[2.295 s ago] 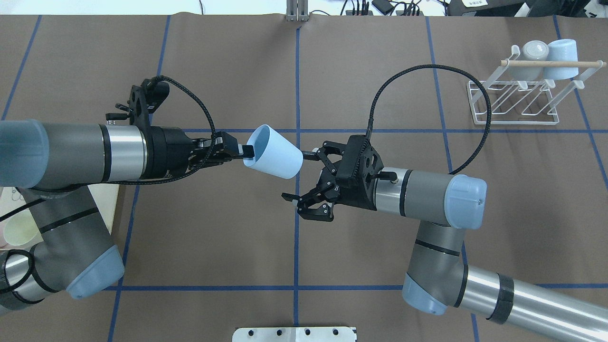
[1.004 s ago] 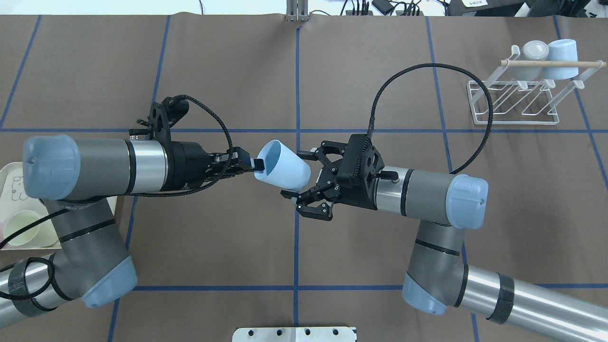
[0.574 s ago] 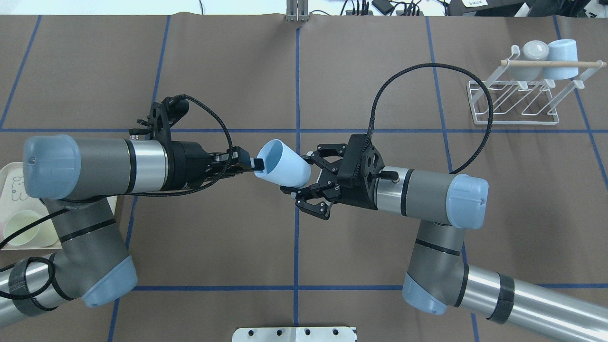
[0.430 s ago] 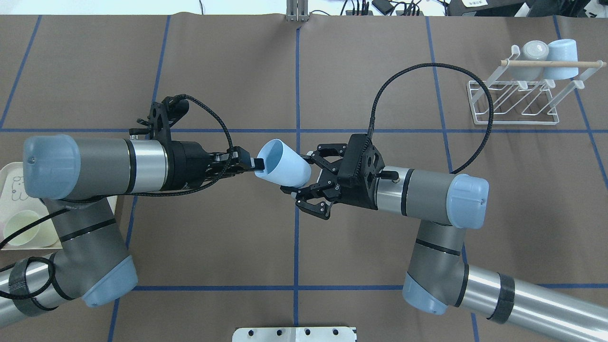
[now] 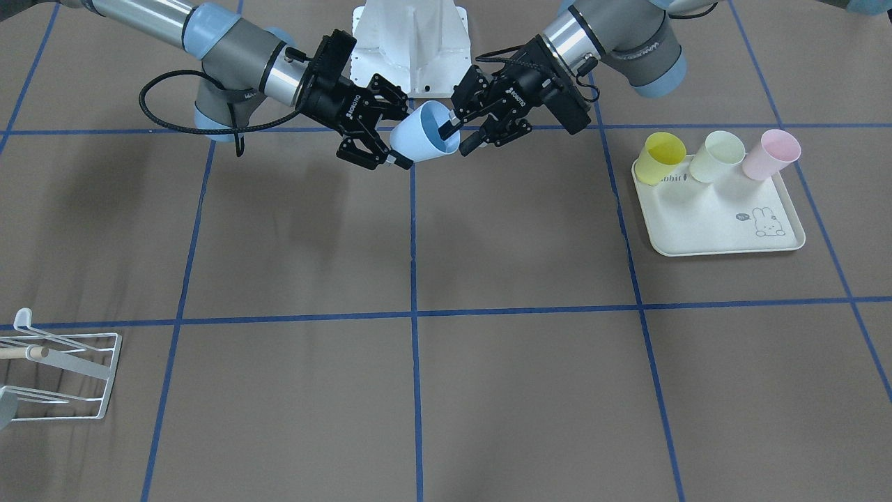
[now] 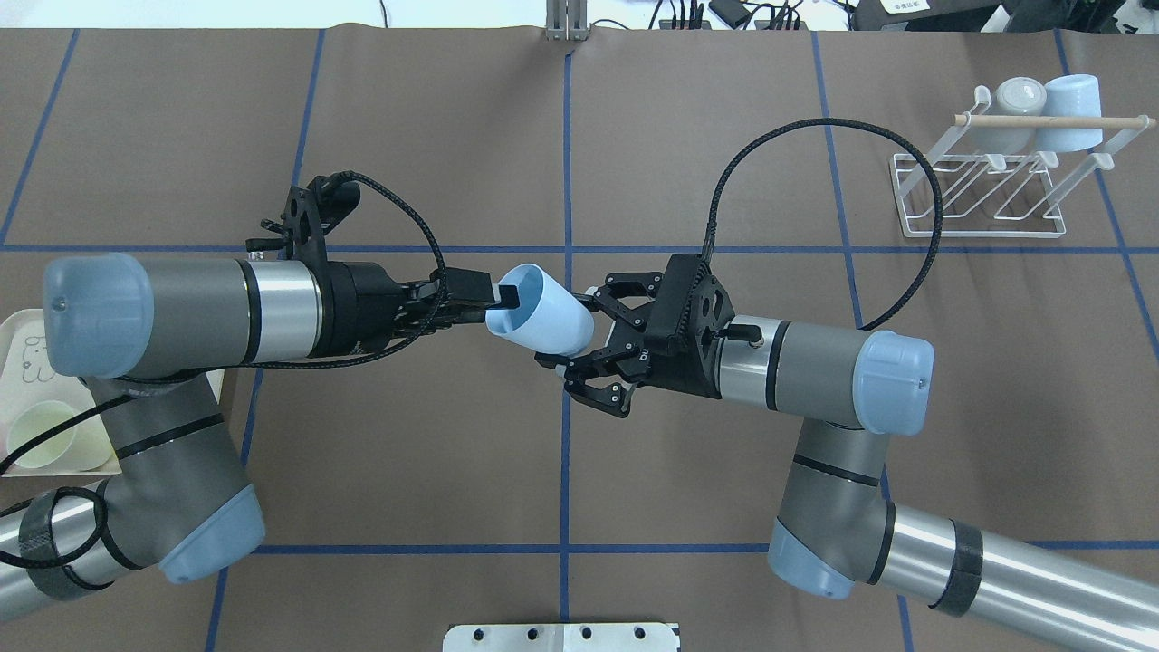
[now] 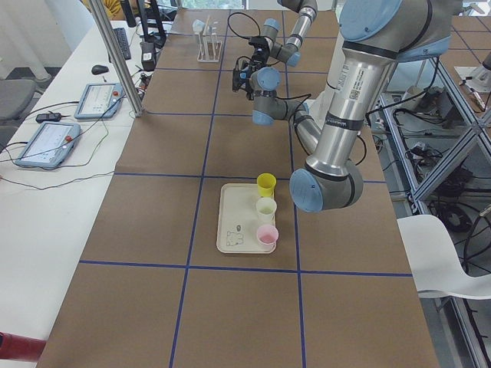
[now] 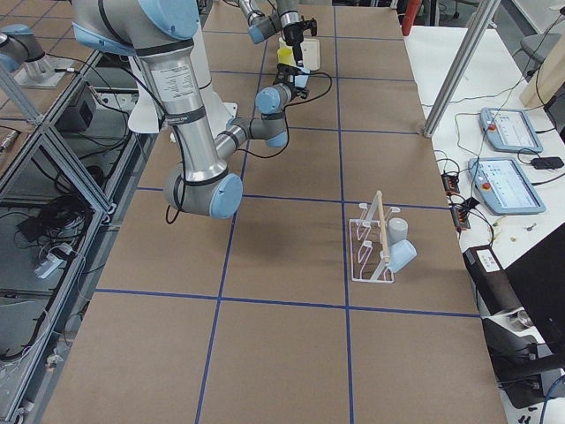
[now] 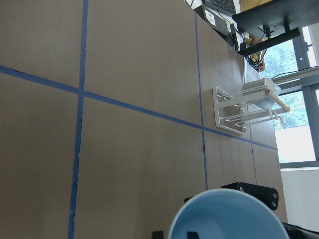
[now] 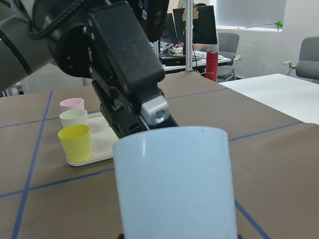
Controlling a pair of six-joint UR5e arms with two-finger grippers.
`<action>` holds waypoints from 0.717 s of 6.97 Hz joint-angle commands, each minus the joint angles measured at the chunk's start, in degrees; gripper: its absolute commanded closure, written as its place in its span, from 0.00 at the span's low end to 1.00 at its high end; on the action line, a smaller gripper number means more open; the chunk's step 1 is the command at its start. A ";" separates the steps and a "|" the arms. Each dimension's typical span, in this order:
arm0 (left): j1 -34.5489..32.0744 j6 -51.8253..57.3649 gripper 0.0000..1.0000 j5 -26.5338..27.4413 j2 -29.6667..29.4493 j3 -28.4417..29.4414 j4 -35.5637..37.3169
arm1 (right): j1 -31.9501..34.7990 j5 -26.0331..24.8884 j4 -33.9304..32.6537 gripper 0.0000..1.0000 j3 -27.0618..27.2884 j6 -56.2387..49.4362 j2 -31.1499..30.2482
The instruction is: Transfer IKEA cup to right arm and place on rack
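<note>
The light blue IKEA cup [image 6: 543, 312] hangs on its side in the air over the table's middle, between both grippers. My right gripper [image 6: 566, 328] is shut on the cup's base end, one finger on each side. My left gripper [image 6: 502, 306] stands open at the cup's rim, with one finger inside the mouth and one outside. The front view shows the same: cup [image 5: 425, 136], right gripper [image 5: 401, 136], left gripper [image 5: 456, 136]. The white wire rack [image 6: 982, 195] with its wooden dowel stands at the far right.
The rack holds a grey cup [image 6: 1019, 109] and a blue cup [image 6: 1068, 109]. A cream rabbit tray [image 5: 725, 223] on my left carries a yellow cup [image 5: 662, 157], a cream cup [image 5: 721, 157] and a pink cup [image 5: 770, 153]. Blue tape lines cross the brown table.
My left arm carried the cup to the right gripper, which shut on its base. The left gripper's fingers have now spread apart at the rim.
</note>
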 commanded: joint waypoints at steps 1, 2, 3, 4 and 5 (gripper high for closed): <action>-2.27 4.18 0.00 -0.18 1.20 -0.11 0.73 | 3.51 1.49 -5.06 0.76 0.74 0.20 -0.02; -3.42 8.31 0.00 -0.27 4.26 -0.54 0.65 | 6.67 4.90 -13.28 0.79 2.75 0.20 0.07; -5.35 12.96 0.00 -0.35 7.86 -0.72 0.74 | 10.18 8.33 -24.24 0.80 6.60 0.12 0.07; -8.58 17.97 0.00 -0.44 11.81 -0.90 0.82 | 14.40 12.36 -35.74 0.82 10.20 -0.23 0.07; -12.18 25.07 0.00 -1.49 15.42 -1.59 2.91 | 18.53 16.58 -44.73 0.83 12.07 -4.15 0.15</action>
